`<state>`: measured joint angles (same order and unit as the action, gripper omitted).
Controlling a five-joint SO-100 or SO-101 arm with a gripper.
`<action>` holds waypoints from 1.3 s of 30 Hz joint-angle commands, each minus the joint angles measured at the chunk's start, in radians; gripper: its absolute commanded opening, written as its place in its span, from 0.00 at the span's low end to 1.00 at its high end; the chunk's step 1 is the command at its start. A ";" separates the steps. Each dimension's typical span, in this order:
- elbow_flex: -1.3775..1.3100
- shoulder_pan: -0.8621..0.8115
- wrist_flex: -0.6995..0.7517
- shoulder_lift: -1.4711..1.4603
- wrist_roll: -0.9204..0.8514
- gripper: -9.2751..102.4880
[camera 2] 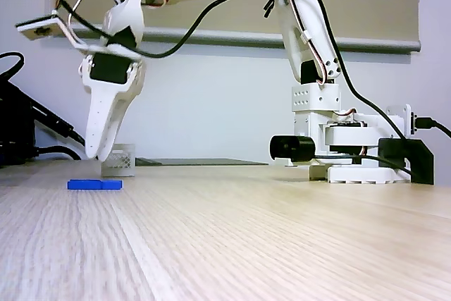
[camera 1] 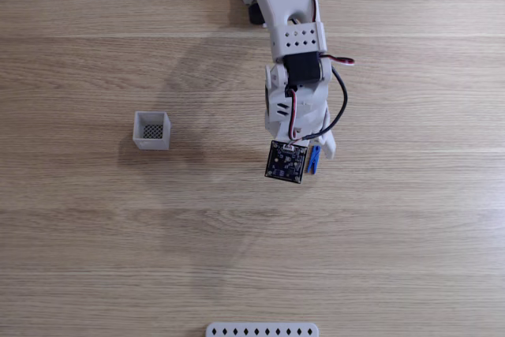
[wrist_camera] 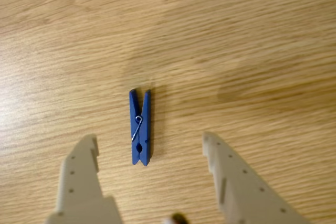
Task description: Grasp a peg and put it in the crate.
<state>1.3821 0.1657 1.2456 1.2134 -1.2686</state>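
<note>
The blue peg (wrist_camera: pixel 140 127) lies flat on the wooden table, lengthwise between my two pale fingers (wrist_camera: pixel 84 179). My gripper (wrist_camera: pixel 148 139) is open and straddles the peg's near end without touching it. From the side, the gripper (camera 2: pixel 99 153) points down with its tips just above the peg (camera 2: pixel 94 185). In the top-down fixed view the peg (camera 1: pixel 313 158) peeks out beside the wrist's camera board (camera 1: pixel 286 162). The white crate (camera 1: pixel 151 129) stands upright well to the left, its dark mesh bottom showing and nothing inside. The crate (camera 2: pixel 118 161) sits behind the gripper in the side view.
A flat white strip with diamond holes (camera 1: pixel 262 329) lies at the bottom edge of the table. The arm's base (camera 2: pixel 356 142) and its cables stand at the right of the side view. Bare wood runs between the peg and the crate.
</note>
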 commanded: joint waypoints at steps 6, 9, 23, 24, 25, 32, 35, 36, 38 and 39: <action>-0.114 0.006 -0.021 -0.029 -0.008 0.36; -0.114 0.032 -0.021 -0.051 0.003 0.34; -0.133 0.083 -0.067 -0.092 0.141 0.20; -0.132 0.083 -0.061 -0.094 0.141 0.19; -0.132 0.083 -0.054 -0.094 0.141 0.17; -0.072 0.080 -0.066 -0.083 0.141 0.07; -0.052 0.072 -0.067 -0.077 0.140 0.08; -0.051 0.069 -0.067 -0.075 0.140 0.08; -0.044 0.067 -0.071 -0.066 0.135 0.08; -0.038 0.066 -0.078 -0.054 0.135 0.08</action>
<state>1.3361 0.2439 1.1827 1.0907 -1.1413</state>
